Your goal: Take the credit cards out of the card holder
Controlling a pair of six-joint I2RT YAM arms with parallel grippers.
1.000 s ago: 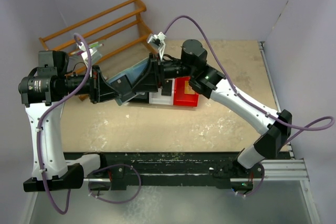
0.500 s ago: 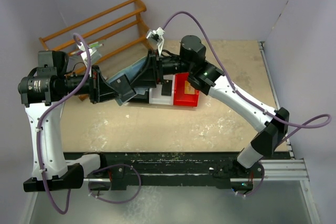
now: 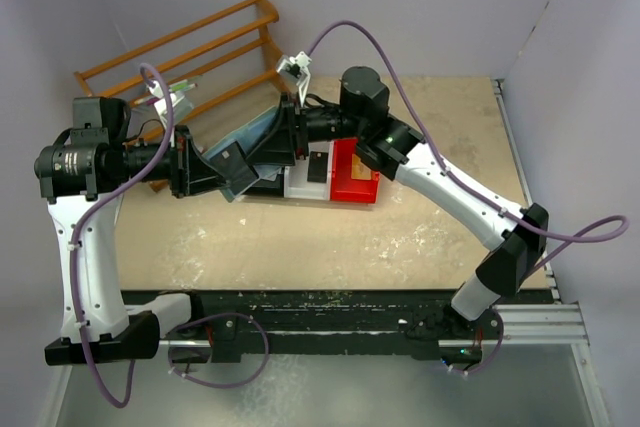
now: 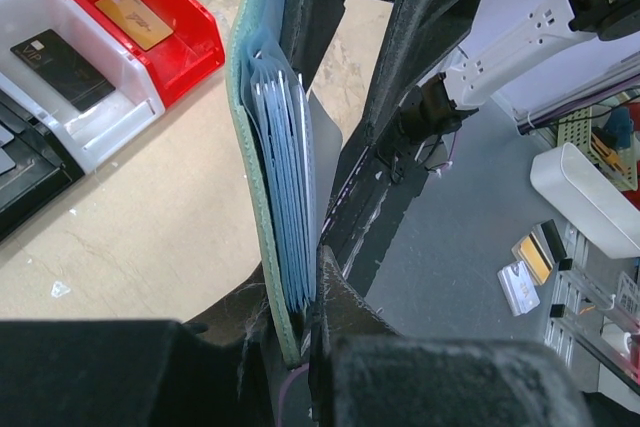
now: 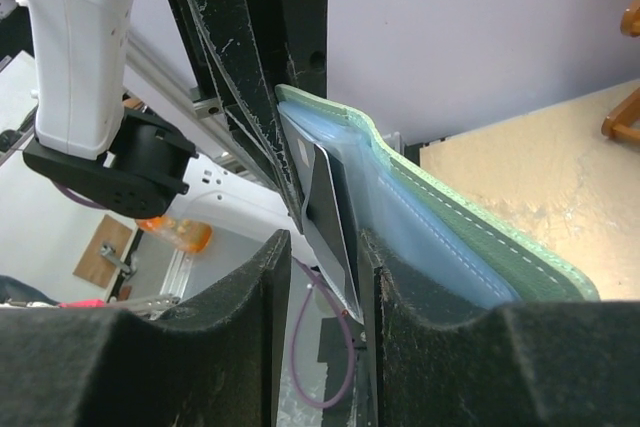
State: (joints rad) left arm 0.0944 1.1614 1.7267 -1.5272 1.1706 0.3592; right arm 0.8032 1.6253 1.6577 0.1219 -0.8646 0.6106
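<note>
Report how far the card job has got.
Done: orange-gold card in the red bin, black card in the white bin. In hand: left gripper holds the card holder; the open right gripper straddles a grey card poking out. Left: pull it free; further cards can't be told.

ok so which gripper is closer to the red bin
Right. The right gripper sits at the end of the wallet nearest the red bin. The left gripper holds the wallet's other end, farther to the left.
</note>
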